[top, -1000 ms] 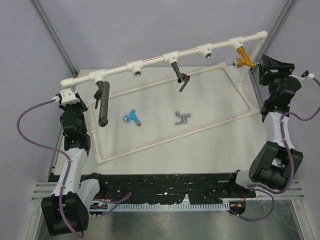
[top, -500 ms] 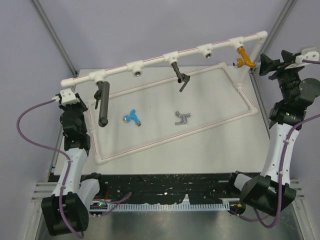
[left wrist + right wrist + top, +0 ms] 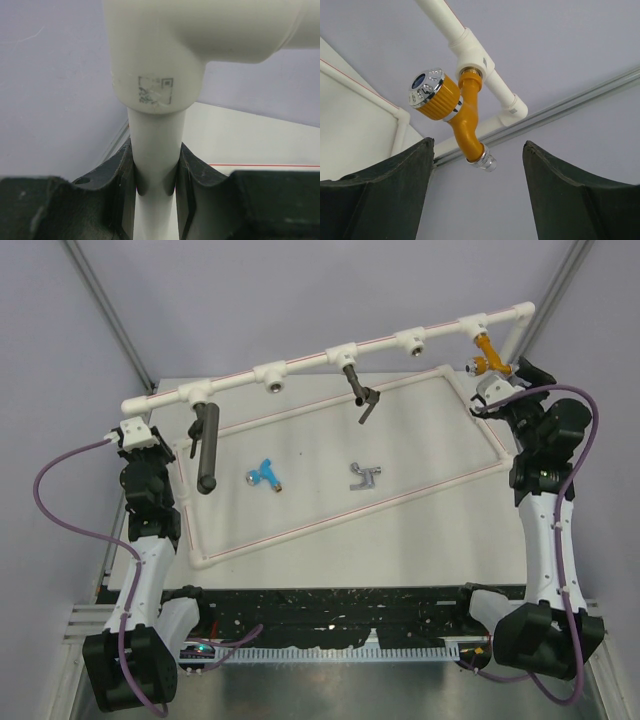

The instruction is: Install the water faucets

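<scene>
An orange-gold faucet [image 3: 486,359] hangs screwed into the right-end socket of the white pipe rail [image 3: 330,352]. In the right wrist view the orange faucet [image 3: 462,112] shows beyond my right gripper [image 3: 477,145], which is open and touches nothing. Seen from above, the right gripper [image 3: 498,392] sits just below and right of that faucet. A blue faucet [image 3: 265,475] and a silver-grey faucet [image 3: 365,476] lie loose on the table inside the pipe frame. My left gripper [image 3: 156,150] is shut on the white upright pipe [image 3: 155,130] at the rail's left end [image 3: 135,430].
A long dark grey cylinder [image 3: 207,452] hangs from the rail's left socket, and a black tap [image 3: 360,392] hangs from a middle one. Two open sockets [image 3: 275,376] [image 3: 413,341] face forward. The floor frame's white pipe [image 3: 340,512] crosses the table.
The right arm has swung up and then left, bringing its gripper from outside the frame's right post to just below the orange faucet, jaws wider. The left arm has not moved.
</scene>
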Action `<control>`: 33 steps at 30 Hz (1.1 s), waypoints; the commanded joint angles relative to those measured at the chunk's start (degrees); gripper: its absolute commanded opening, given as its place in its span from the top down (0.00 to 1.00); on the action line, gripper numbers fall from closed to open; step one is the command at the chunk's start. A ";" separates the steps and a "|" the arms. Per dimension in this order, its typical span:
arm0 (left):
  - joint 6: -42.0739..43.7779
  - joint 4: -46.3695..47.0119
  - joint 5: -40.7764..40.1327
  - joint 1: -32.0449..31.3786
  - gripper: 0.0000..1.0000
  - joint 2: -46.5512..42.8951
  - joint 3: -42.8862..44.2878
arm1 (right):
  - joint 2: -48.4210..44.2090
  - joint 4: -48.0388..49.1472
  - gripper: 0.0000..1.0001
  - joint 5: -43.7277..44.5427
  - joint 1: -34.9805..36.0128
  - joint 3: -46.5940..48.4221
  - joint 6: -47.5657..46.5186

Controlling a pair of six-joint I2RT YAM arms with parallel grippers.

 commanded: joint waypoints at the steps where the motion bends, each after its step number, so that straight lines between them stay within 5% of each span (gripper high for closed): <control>1: -1.73 1.55 2.81 -1.16 1.00 -1.21 1.13 | 2.10 4.30 0.24 1.26 0.62 1.90 -8.50; 8: -1.64 1.55 2.72 -1.15 1.00 -1.12 1.13 | 6.68 2.54 0.25 0.64 2.72 4.72 -12.55; 14: -1.73 1.64 2.81 -1.16 1.00 -0.95 1.13 | 9.58 11.39 0.28 2.05 3.52 2.70 -8.87; 20: -1.56 1.46 2.37 -1.16 1.00 -1.38 1.13 | 13.09 18.88 0.36 3.19 3.61 2.96 5.08; 27: -1.38 1.46 2.28 -1.16 1.00 -1.39 1.04 | 15.12 21.25 0.60 4.42 3.61 5.24 24.25; 33: -1.38 1.37 2.37 -1.16 1.00 -1.30 1.21 | 14.86 22.22 0.74 7.76 3.43 6.30 55.16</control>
